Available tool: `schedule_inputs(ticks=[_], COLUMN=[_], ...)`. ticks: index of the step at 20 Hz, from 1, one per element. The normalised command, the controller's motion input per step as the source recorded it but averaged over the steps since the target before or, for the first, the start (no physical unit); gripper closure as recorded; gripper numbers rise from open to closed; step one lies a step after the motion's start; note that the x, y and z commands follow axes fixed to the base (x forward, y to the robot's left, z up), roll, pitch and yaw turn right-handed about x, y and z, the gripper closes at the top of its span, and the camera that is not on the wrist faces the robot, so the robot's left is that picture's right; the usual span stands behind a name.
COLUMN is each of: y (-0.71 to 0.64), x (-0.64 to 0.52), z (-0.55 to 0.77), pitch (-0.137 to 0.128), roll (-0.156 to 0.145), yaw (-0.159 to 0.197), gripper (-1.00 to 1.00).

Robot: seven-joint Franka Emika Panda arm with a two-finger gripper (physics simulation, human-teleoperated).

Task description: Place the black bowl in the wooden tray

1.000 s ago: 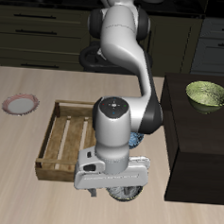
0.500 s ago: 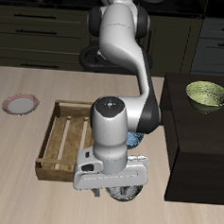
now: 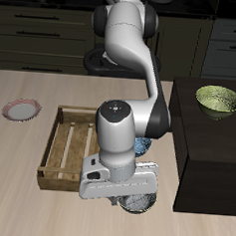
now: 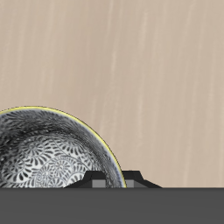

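The gripper [image 3: 128,194] hangs low over the black bowl [image 4: 48,149], just beside the wooden tray [image 3: 60,146]; its grip cannot be told. It should pinch the rim squarely before lifting.

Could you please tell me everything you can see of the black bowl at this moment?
The black bowl is small and round, and sits upright on the light table near its front edge, beside the wooden tray and not in it. The wrist view shows a mottled silvery-grey speckled inside and a thin yellow rim; the outside is barely seen. In the exterior view the arm hides only its back edge, leaving most of it showing under the tool. Whether the tool touches or grips it cannot be told.
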Motion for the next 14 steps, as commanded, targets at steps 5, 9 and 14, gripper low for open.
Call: schedule_inputs(ticks=[5, 9, 14], y=[0.09, 0.11, 0.03], x=[-0.04, -0.1, -0.1], z=[0.06, 0.19, 0.23], pitch=[-0.019, -0.038, -0.031], roll=[0.011, 0.012, -0.003], yaw=[-0.008, -0.008, -0.018], gripper=[1.0, 1.0, 1.0])
